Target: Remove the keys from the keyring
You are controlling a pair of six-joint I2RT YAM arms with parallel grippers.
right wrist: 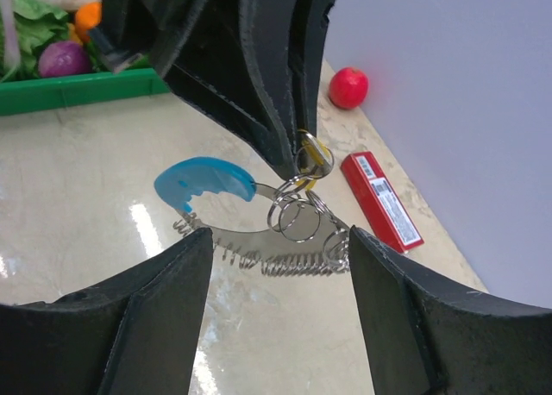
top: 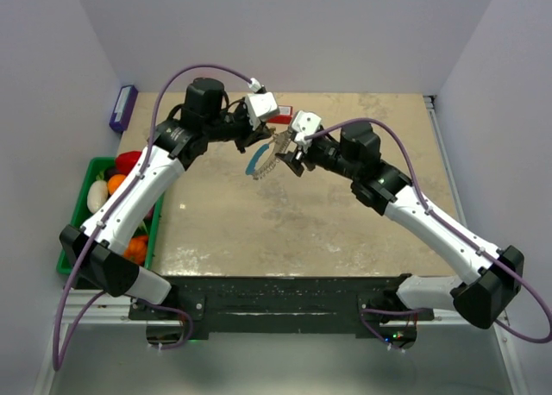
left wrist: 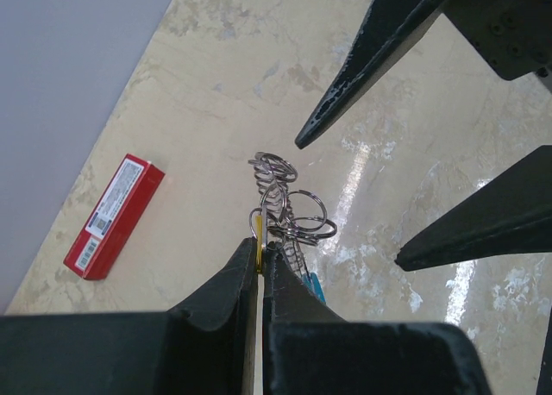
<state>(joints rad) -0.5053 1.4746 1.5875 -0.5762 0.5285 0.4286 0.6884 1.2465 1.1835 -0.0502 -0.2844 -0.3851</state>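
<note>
Far left: green bin, packed w/ produce: white, orange, red, purple bits, plus leafy green in the right wrist view. Nothing of the job in there.

Moving in: left gripper is pressed together, pinching the key, a tiny brass-yellow sliver right at the tips. The ring dangles from that, mid-back over the table, and looks lifted off it.

Handling, my guess: light and floppy. Coil links + split rings will swing and twist when tugged. Metal's slick and the key's thin, so that pinch could slip. The blue tab looks the broadest, stiffest spot to grab; otherwise the split rings right by the key.

Right: right gripper is spread wide, one finger either side of the hanging coil, not touching. It wants to close on ring, not key.
</note>
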